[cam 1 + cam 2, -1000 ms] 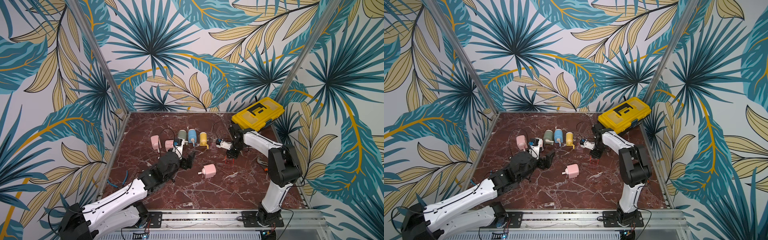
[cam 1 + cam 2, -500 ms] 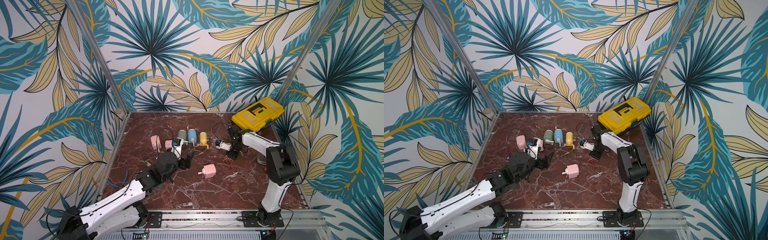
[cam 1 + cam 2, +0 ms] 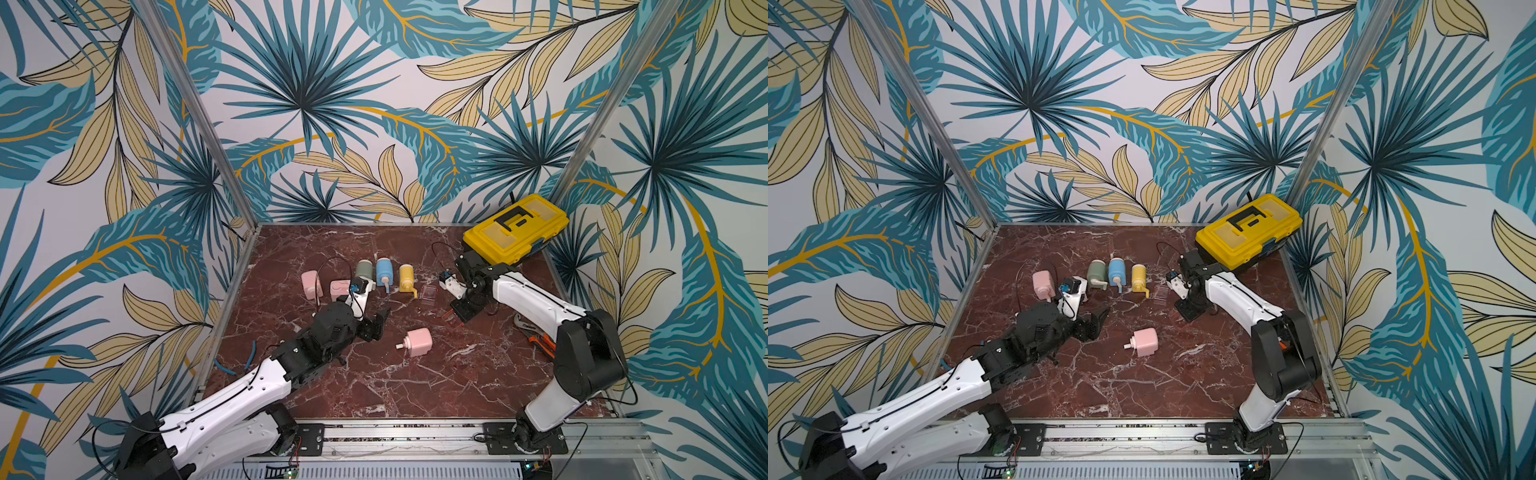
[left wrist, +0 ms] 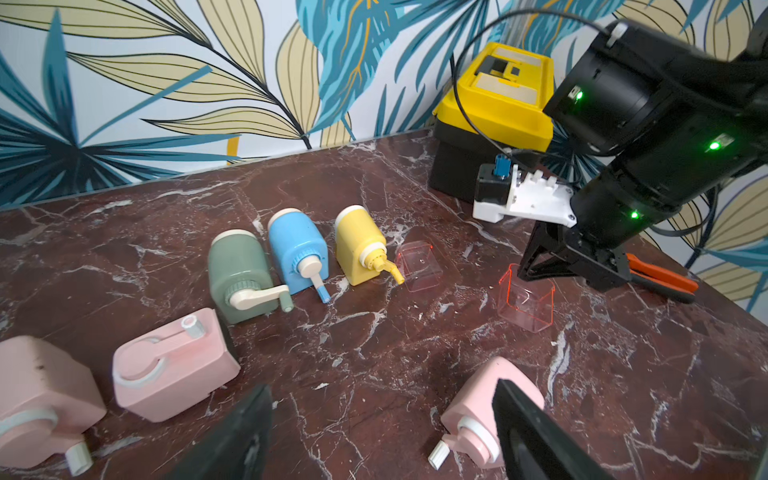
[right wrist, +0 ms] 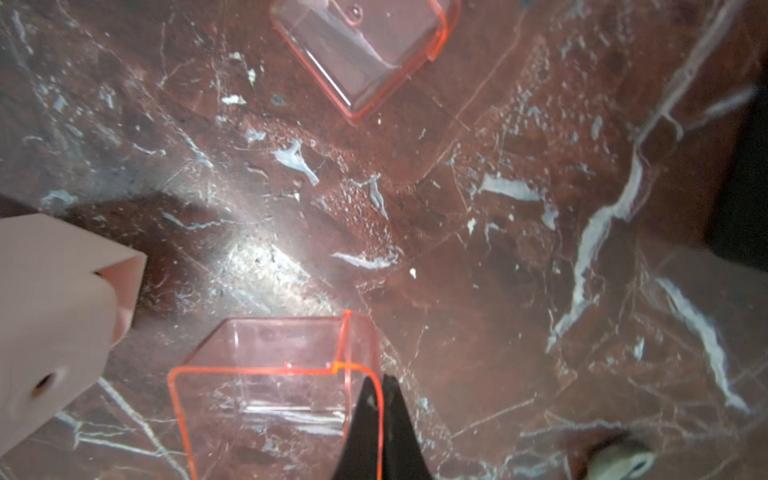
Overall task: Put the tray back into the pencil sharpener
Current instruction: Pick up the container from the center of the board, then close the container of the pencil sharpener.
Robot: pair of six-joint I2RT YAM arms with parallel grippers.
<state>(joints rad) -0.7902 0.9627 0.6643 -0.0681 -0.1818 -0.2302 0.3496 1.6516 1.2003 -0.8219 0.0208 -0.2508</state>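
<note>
Orange tray (image 5: 266, 349) wall, apparently, between closed jaws

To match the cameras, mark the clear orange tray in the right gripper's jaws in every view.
In a top view: tray on the marble, in front of the yellow toolbox.
In a top view: same spot.
Left wrist: upright under the right gripper.
Right wrist: nearest the camera, one wall pinched.
Shared landmark: the spare tray nearby.

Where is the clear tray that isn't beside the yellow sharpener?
That tray stands right of centre in both top views, under the right gripper, which pinches its wall, nearer the robot than the other tray.
</note>
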